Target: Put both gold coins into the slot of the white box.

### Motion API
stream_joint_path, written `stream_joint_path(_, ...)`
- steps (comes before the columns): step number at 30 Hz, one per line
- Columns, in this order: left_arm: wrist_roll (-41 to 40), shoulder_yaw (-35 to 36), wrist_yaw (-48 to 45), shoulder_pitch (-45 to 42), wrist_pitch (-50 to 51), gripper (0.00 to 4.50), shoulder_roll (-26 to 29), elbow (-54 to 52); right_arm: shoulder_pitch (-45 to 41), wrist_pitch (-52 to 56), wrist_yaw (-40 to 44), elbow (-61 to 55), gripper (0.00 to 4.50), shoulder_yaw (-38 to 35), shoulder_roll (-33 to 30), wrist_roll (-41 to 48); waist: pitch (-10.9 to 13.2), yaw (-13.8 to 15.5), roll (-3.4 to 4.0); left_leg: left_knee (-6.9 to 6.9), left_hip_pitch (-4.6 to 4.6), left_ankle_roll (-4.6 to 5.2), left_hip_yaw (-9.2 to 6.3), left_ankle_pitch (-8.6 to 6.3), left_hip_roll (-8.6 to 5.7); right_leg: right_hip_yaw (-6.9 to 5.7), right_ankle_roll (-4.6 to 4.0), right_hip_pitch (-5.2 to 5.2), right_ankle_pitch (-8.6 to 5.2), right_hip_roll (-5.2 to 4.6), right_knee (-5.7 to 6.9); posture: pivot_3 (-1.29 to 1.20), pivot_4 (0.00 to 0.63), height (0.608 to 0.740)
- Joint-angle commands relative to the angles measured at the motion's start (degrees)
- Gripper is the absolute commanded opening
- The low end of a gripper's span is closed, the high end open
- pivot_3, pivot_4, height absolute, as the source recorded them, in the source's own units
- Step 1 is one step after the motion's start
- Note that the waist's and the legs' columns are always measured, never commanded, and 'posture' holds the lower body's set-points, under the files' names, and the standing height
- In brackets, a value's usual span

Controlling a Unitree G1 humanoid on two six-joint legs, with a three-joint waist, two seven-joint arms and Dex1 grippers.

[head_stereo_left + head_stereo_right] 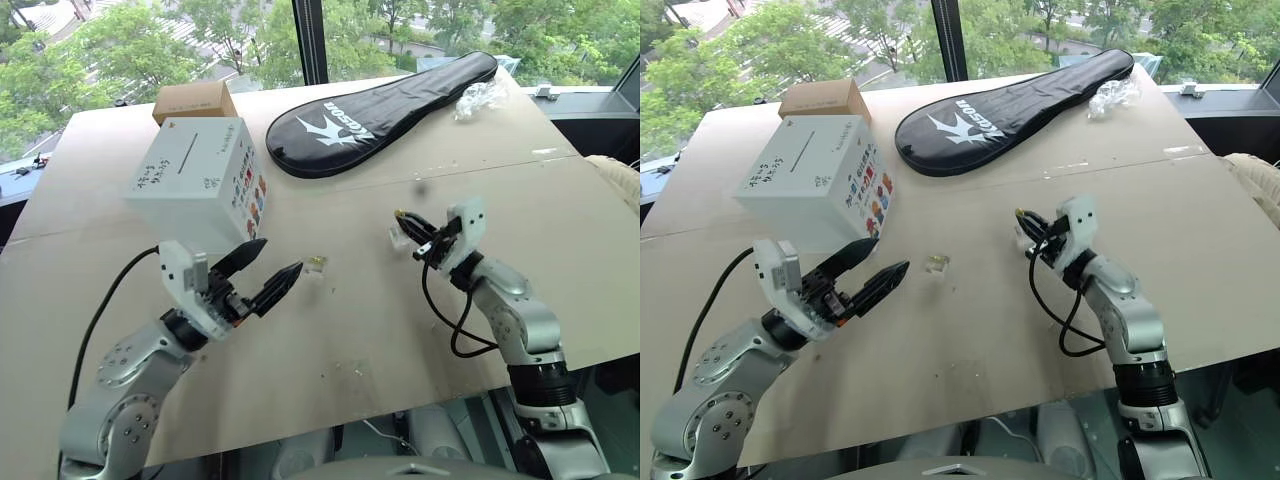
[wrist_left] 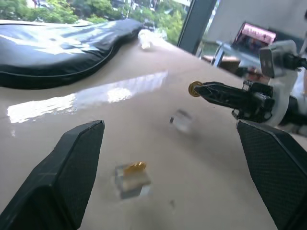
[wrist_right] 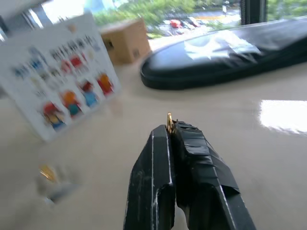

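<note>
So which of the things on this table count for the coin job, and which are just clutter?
Job:
- gold coin pinched in right gripper
- second gold coin on clear block
- white box, slot
- left gripper, open

Clutter:
- brown box
- black racket cover
- crumpled plastic

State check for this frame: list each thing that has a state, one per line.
right gripper: shut on a gold coin, lifted off the table
left gripper: open, holding nothing
second gold coin: resting on a small clear block on the table
slot: on top of the white box, nothing in it visible
racket cover: closed, lying flat
brown cardboard box: closed
</note>
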Motion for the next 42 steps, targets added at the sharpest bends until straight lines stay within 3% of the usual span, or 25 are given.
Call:
stream_joint_path(1,-5.5,-1.0,4.2,-2.1,3.2,4.5,-0.7,-2.6,-2.2,8.1,-1.8,-5.7,0.07,-1.3,1.1,8.0,0.0,0.0,0.0,0.0,0.0,0.0,0.0,0.0,0.0,0.0,0.0,0.0,0.0,0.0,0.01,0.0,0.15,0.74)
stream_joint_path(6,-19.8,-2.2,6.4,-7.2,4.6,4.5,-5.4,-1.3,-4.3,20.8,-2.0,-8.9,0.07,-3.7,3.0,25.5,0.0,0.1,0.0,0.02,-0.01,0.0,0.0,0.0,-0.02,-0.01,0.0,0.0,0.0,-0.02,0.0,0.0,0.15,0.74)
stream_joint_path(14,-37.1,-4.0,9.9,-7.9,3.6,4.5,-11.0,-2.0,-6.6,28.3,-5.1,-9.9,0.07,-4.7,3.8,42.2,0.0,-0.1,0.0,0.04,-0.02,0.0,0.0,0.0,-0.02,-0.02,0.0,0.0,0.0,-0.01,0.01,0.0,0.15,0.74)
stream_joint_path(18,-41.0,-4.7,12.0,-7.5,1.6,4.5,-13.6,-1.9,-6.5,29.2,-7.2,-10.1,0.07,-4.6,3.7,49.0,0.0,0.0,-0.01,0.06,-0.01,0.0,0.02,0.0,-0.02,0.0,0.0,0.0,0.0,0.0,0.02,0.0,0.15,0.74)
stream_joint_path(21,-41.8,-6.8,11.9,-6.3,2.2,3.67,-13.8,-2.9,-6.4,28.8,-8.4,-10.3,0.0,-4.0,3.4,51.7,0.0,0.0,-0.01,0.06,-0.02,0.0,0.03,0.0,-0.03,0.0,0.0,0.0,0.0,0.0,0.01,0.0,0.15,0.74)
stream_joint_path(23,-41.2,-8.0,12.6,-5.7,2.0,2.78,-13.9,-3.1,-6.3,28.4,-9.3,-10.5,0.0,-3.7,3.5,53.4,0.0,0.0,-0.01,0.06,-0.02,0.0,0.04,0.0,-0.04,0.01,0.0,0.0,0.0,0.0,0.01,0.0,0.15,0.74)
stream_joint_path(35,-41.2,-11.2,12.1,-6.2,0.8,2.78,-14.7,-2.0,-5.9,26.5,-10.8,-11.2,0.0,-1.3,2.4,56.3,0.0,0.0,-0.01,0.06,-0.01,0.0,0.05,0.0,-0.04,0.02,0.0,0.0,0.0,0.02,0.01,0.0,0.15,0.74)
stream_joint_path(38,-41.7,-11.4,11.6,-6.3,1.1,2.0,-14.5,-1.8,-5.8,26.1,-10.8,-11.3,0.0,-0.8,2.0,56.3,0.0,0.0,-0.01,0.06,-0.01,0.0,0.05,0.0,-0.04,0.01,0.0,0.0,0.0,0.02,0.01,0.0,0.15,0.74)
stream_joint_path(39,-41.8,-11.4,11.4,-6.2,1.1,1.35,-14.5,-1.8,-5.8,26.0,-10.8,-11.4,0.0,-0.7,1.9,56.3,0.0,0.0,-0.01,0.05,-0.01,0.0,0.04,0.0,-0.04,0.01,0.0,0.0,0.0,0.02,0.01,0.0,0.15,0.74)
stream_joint_path(42,-41.8,-11.5,11.1,-6.2,1.2,0.23,-14.3,-1.8,-5.7,25.6,-11.0,-11.3,0.0,-0.4,1.7,56.5,0.0,0.0,-0.01,0.05,-0.01,0.0,0.05,0.0,-0.04,0.01,0.0,0.0,0.0,0.02,0.0,0.0,0.15,0.74)
